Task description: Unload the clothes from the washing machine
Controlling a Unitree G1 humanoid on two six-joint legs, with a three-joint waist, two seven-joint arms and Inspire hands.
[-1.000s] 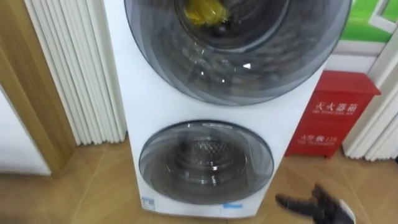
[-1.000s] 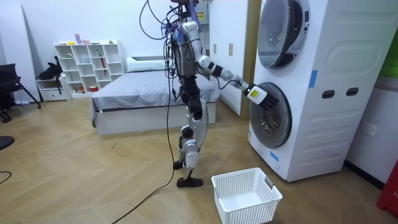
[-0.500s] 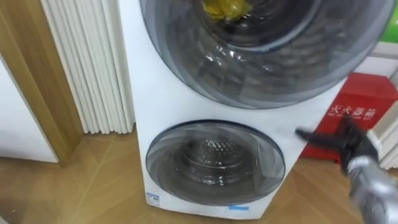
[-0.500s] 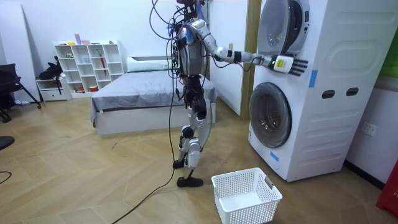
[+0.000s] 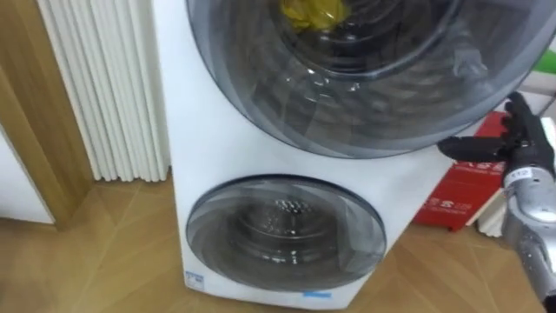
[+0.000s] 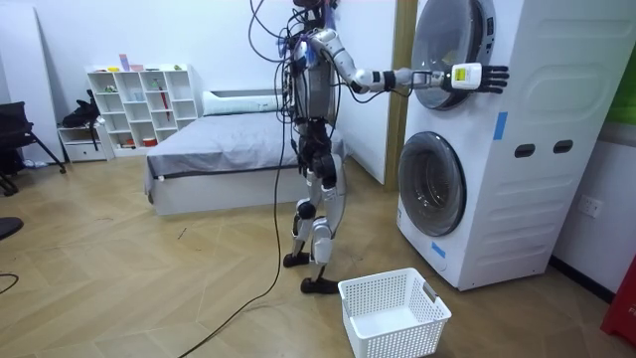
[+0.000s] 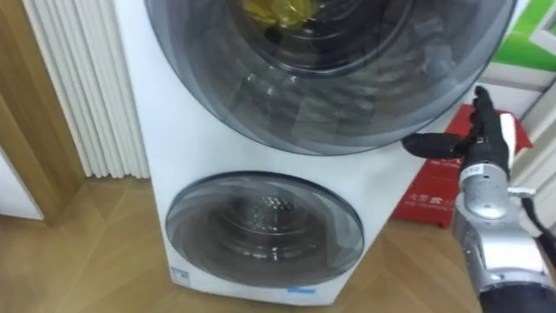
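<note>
A yellow garment (image 5: 313,12) lies inside the upper drum, seen through the glass of the shut upper door (image 5: 365,87) of a white stacked washing machine (image 6: 517,139). My right hand (image 5: 514,139) is raised at the right rim of that door, open, with its fingers straight and its thumb reaching towards the glass. In the room view the same hand (image 6: 479,77) is held out level at the upper door. The lower door (image 5: 285,233) is shut, and its drum shows no clothes.
A white laundry basket (image 6: 393,313) stands on the wooden floor before the machine, near my feet. A red fire box (image 5: 460,187) sits to the machine's right. White fluted panels (image 5: 104,87) and a wooden frame are on its left. A bed (image 6: 219,149) lies behind me.
My right hand has risen from the level of the lower door to the right rim of the upper door. I have stepped a little closer to the machine.
</note>
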